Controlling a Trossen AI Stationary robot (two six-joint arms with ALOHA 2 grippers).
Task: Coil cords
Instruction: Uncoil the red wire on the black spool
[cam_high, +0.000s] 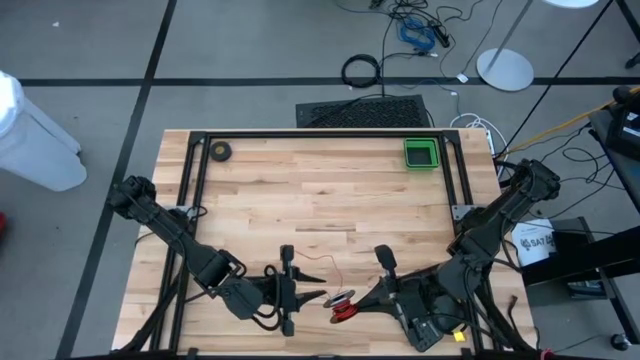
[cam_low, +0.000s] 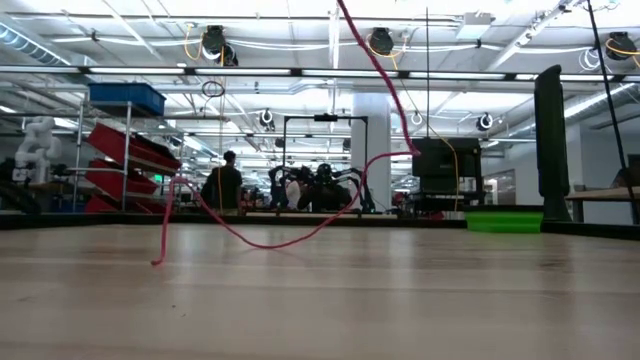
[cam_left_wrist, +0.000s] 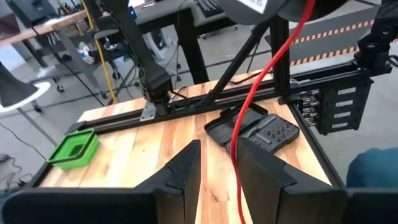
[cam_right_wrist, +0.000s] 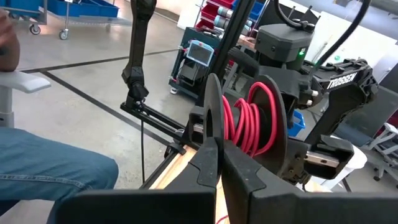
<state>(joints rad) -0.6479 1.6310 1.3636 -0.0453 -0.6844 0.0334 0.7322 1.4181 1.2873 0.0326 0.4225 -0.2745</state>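
The cords are a red cord wound on a small black spool (cam_high: 343, 303) (cam_right_wrist: 249, 121), held above the table's near edge between the two arms. My right gripper (cam_high: 358, 302) (cam_right_wrist: 219, 158) is shut on the spool, coming from the right. The cord's free length (cam_low: 270, 240) hangs off the spool, sags, and ends on the table (cam_low: 155, 262). My left gripper (cam_high: 318, 298) (cam_left_wrist: 219, 168) stands open just left of the spool. The red cord (cam_left_wrist: 249, 99) runs down between its fingers, close to one finger (cam_left_wrist: 261, 171); whether it touches I cannot tell. My right gripper pinches the rim of the spool's near black flange (cam_right_wrist: 211, 134) between its two shut fingers. The fingers come about level from the table's right side. The spool is lifted clear of the table, its flanges standing on edge with the red windings between them.
A green tray (cam_high: 421, 154) and a small dark tape roll (cam_high: 220, 151) sit at the table's far edge. An open black case of small bits lies by the near right corner. A black frame rail (cam_high: 320, 134) borders the wooden top. A thick black cable loop (cam_high: 361, 70) lies on the floor.
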